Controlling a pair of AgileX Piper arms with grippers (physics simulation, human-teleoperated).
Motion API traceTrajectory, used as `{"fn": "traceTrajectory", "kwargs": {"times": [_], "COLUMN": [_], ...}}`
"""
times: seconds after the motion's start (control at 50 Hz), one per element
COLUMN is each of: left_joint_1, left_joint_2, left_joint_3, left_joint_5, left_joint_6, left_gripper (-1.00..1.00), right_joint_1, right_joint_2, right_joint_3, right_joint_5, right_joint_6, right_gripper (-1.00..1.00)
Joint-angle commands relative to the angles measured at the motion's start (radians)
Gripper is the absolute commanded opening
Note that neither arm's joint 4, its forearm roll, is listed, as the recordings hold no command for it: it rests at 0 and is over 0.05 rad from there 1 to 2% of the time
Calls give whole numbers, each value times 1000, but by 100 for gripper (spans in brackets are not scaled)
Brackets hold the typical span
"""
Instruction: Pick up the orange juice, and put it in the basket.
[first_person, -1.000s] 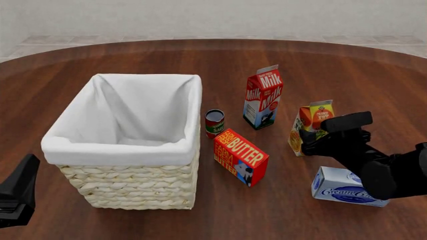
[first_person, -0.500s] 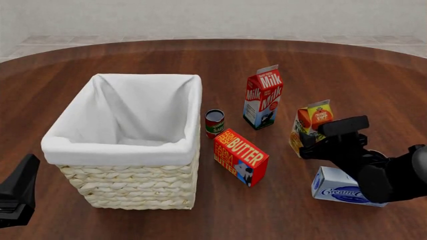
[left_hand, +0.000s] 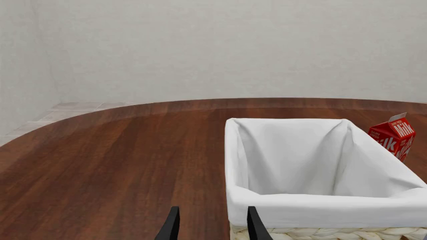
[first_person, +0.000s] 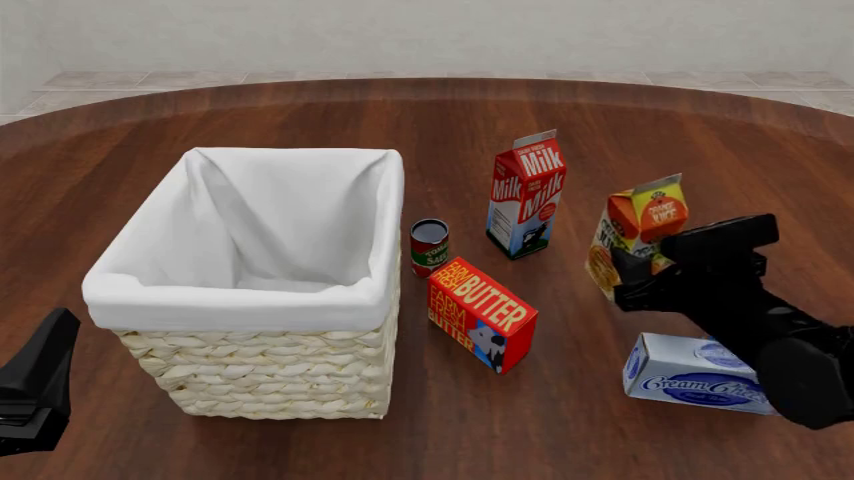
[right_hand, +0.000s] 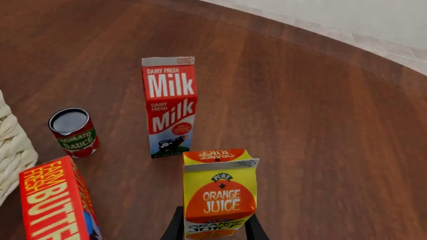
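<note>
Right tool (right_hand: 213, 227) seemingly grips carton (right_hand: 220, 195) labelled "Pure Orange Juice".

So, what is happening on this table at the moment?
The right hand has closed on the orange juice and holds it near the milk carton, with the cream cheese box just below. The basket stands to the left with nothing in it, so the juice must yet travel over the butter box and the tomato sauce can. The left hand waits open beside the basket, holding nothing.
</note>
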Motion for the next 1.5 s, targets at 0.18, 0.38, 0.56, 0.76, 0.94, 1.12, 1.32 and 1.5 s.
{"fn": "traceTrajectory", "kwargs": {"times": [0.18,0.38,0.56,0.76,0.94,1.12,1.32,1.5], "left_joint_1": [0,0,0,0,0,0,0,0], "left_joint_2": [0,0,0,0,0,0,0,0], "left_joint_3": [0,0,0,0,0,0,0,0], "left_joint_5": [0,0,0,0,0,0,0,0], "left_joint_6": [0,0,0,0,0,0,0,0], "left_gripper": [100,100,100,100,100,100,100,100], "right_joint_1": [64,122,176,246,345,451,542,619], "right_joint_2": [-350,-499,-551,-583,-557,-454,-341,-236], "right_joint_3": [-117,-229,-370,-565,-738,-944,-1037,-1067], "right_joint_5": [423,674,891,1087,1203,1331,1357,1307], "right_joint_6": [-2,13,-10,-19,62,38,46,42], "right_gripper": [-100,-100,-100,-100,-100,-100,-100,-100]}}
